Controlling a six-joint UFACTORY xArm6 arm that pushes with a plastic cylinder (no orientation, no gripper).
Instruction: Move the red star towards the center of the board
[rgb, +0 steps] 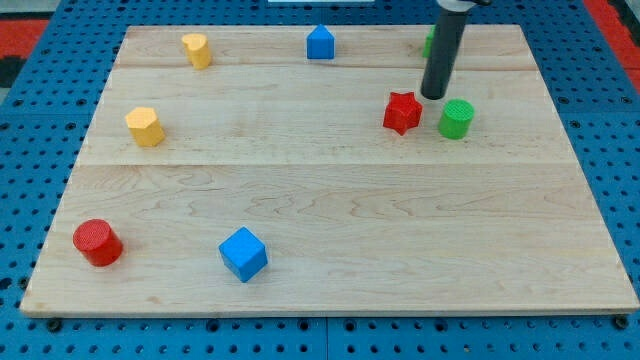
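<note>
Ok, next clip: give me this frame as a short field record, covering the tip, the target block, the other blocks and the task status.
tip: my tip is on the board, just up and right of the red star, between it and the green cylinder
target: red star, right of board centre
nearest neighbour: green cylinder, right of the star, apart from it
other blocks: blue house shape, two yellow blocks, red cylinder, blue cube
partly hidden: green block behind the rod
status: star not yet at centre

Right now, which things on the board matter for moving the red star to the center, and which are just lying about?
Job:
red star
my tip, just up-right of the star

Lying about:
green cylinder
red cylinder
blue cube
blue house-shaped block
two yellow blocks
</note>
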